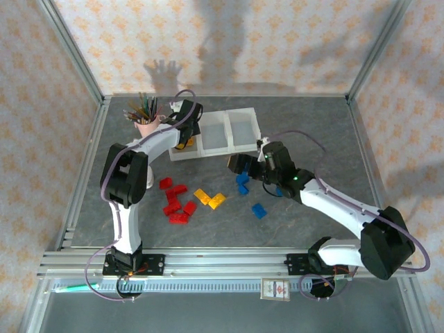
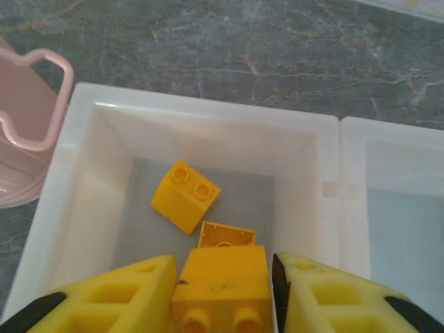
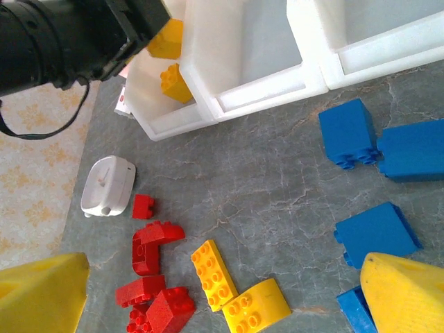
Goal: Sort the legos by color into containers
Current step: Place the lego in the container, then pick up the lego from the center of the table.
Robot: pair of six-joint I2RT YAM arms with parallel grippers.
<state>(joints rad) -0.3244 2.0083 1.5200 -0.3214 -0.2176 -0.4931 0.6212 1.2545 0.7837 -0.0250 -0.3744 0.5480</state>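
Holds a yellow brick (image 2: 220,291) pinched between the pads of the left gripper (image 2: 223,262), directly above the left-end compartment of the tray (image 2: 80,149). Looks poised to drop it there: 2 yellow bricks (image 2: 185,196) already lie on that compartment's floor, so yellow evidently belongs in it. The pink cup (image 2: 28,132) stands just beyond the tray's left wall, out of the drop line.

Spreads the right gripper (image 3: 222,281) wide, gripping nothing, well above the table in front of the tray. Hovers there probably to pick from the 4 blue bricks (image 3: 347,132) lying just in front of the tray's right half. Leaves the red bricks (image 3: 156,243) and 2 more yellow ones (image 3: 214,272) farther in front of the tray's left half, not yet sorted. Reserves the middle and right compartments, presumably, for red and blue.
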